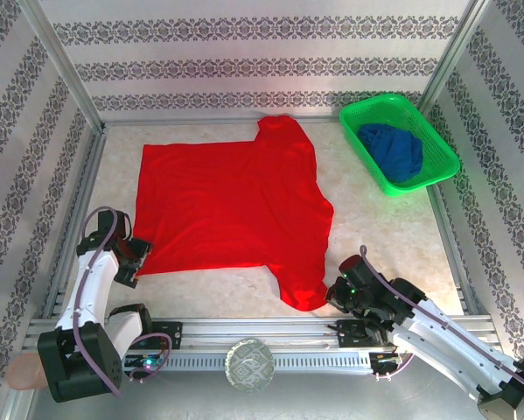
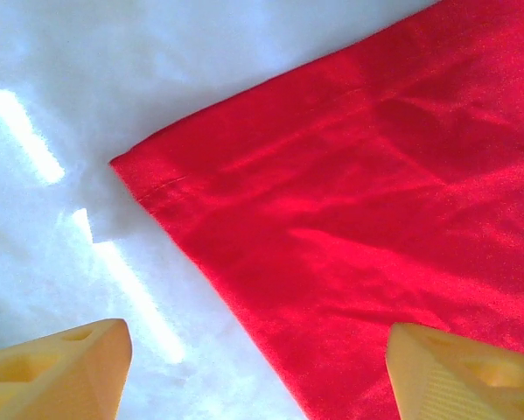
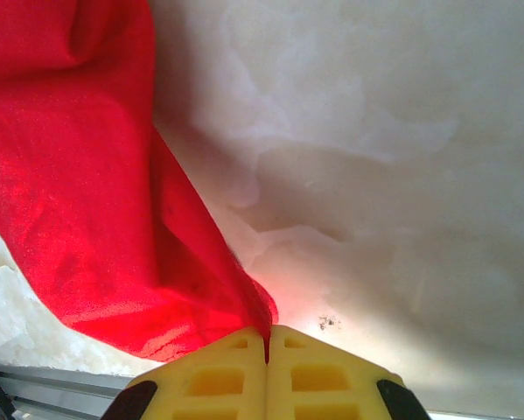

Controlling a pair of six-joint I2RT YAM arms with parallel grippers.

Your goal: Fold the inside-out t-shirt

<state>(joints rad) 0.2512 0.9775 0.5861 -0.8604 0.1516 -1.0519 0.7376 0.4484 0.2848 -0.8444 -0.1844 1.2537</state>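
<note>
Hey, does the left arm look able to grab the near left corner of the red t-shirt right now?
Probably yes. The left gripper hangs open over the edge of the red t-shirt, whose hem corner lies flat on the table just ahead, with nothing between them.

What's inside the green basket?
A crumpled dark blue garment lies inside the green basket. Whatever might be underneath that cloth is covered, so I cannot tell.

No legible txt, labels, brand names, nos. or signs in any view.
</note>
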